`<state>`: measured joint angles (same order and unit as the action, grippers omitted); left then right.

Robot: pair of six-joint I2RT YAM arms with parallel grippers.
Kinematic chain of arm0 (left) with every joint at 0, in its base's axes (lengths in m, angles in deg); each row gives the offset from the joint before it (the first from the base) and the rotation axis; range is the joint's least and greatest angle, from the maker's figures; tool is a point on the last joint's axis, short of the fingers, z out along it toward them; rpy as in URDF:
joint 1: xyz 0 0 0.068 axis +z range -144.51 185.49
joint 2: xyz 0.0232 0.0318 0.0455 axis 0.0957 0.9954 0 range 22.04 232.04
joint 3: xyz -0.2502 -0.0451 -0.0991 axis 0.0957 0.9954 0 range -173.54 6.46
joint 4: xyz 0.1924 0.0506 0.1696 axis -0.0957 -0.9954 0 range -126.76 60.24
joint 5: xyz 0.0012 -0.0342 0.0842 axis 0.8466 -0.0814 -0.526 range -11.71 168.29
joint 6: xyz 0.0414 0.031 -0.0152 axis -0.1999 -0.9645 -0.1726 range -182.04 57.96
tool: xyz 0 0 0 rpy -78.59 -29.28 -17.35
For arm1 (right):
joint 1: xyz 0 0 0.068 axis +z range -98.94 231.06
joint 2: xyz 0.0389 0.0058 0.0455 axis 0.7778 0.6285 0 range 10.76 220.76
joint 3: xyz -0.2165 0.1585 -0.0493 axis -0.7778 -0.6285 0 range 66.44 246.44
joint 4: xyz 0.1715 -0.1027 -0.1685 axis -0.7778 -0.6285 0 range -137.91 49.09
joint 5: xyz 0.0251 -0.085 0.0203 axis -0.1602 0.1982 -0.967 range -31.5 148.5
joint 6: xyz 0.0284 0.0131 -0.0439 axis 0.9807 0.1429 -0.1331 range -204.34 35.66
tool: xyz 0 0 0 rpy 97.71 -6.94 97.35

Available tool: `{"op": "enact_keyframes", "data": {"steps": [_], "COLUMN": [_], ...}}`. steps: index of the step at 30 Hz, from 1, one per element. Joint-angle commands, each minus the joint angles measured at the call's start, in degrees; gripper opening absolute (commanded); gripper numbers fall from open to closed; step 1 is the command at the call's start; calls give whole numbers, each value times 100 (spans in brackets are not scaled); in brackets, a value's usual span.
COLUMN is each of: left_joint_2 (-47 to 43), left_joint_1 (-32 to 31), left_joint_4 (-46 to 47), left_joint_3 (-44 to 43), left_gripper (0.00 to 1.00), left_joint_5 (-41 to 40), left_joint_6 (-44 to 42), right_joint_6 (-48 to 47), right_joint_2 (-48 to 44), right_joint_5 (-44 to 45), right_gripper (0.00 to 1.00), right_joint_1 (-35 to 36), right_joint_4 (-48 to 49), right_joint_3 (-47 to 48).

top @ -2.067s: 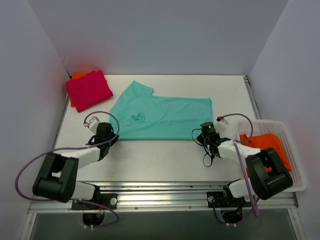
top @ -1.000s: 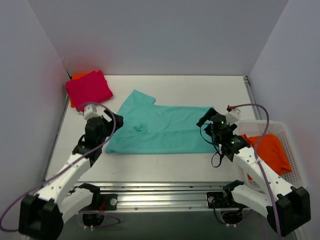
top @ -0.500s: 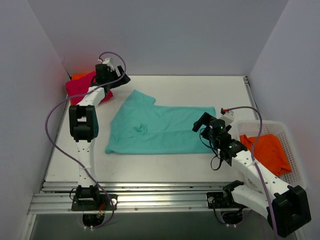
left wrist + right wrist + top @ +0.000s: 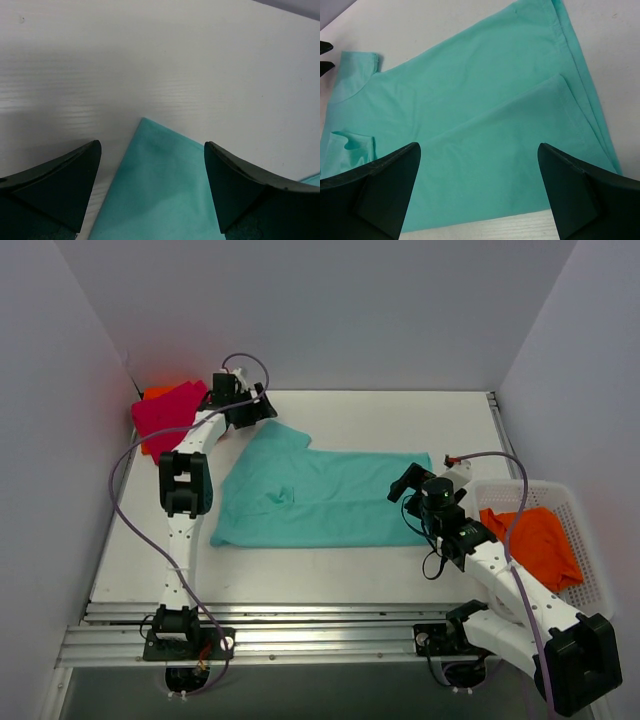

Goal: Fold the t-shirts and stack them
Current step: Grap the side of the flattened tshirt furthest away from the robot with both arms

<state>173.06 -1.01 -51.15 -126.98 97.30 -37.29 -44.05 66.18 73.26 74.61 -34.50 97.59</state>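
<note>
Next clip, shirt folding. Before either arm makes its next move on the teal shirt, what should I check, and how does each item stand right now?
1. Left tool open: ok.
2. Right tool open: ok.
3. Far corner of the teal shirt centred in the left tool's opening: ok, going by the wrist view.
4. Right tool above the shirt's right end: ok.
5. Shirt lying smooth: not ok, a small bunched bit shows left of its middle.
6. Gap between each tool and the cloth: left cannot tell, right well above it.
</note>
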Motion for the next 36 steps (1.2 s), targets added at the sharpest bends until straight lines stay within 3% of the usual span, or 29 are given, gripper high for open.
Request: {"op": "enact_keyframes", "data": {"steps": [1, 7, 11, 15, 24, 31, 36], "left_joint_2": [-143, -187, -99, -73, -20, 103, 279], "left_joint_1": [-184, -360, -378, -387, -378, -387, -387], "left_joint_4": [-357, -665, -770, -806, -823, -998, -1140], "left_joint_3": [240, 355, 258, 231, 267, 179, -14], "left_gripper": [94, 94, 100, 83, 56, 51, 20], "left_joint_5": [-265, -933, -1030, -1048, -916, -819, -776], "left_joint_6": [-76, -32, -23, 21, 38, 73, 74], "right_joint_6": [-92, -66, -65, -39, 40, 57, 172], "right_joint_2": [-31, -66, -84, -22, 145, 180, 425], "right_joint_5": [211, 272, 404, 483, 650, 782, 835], "right_gripper": [100, 100, 100, 100, 100, 100, 100], "right_joint_1": [-61, -114, -140, -158, -167, -184, -210], "right_joint_4": [-9, -53, -105, -132, -219, -272, -45], "right_joint_3": [119, 92, 101, 136, 242, 294, 294]}}
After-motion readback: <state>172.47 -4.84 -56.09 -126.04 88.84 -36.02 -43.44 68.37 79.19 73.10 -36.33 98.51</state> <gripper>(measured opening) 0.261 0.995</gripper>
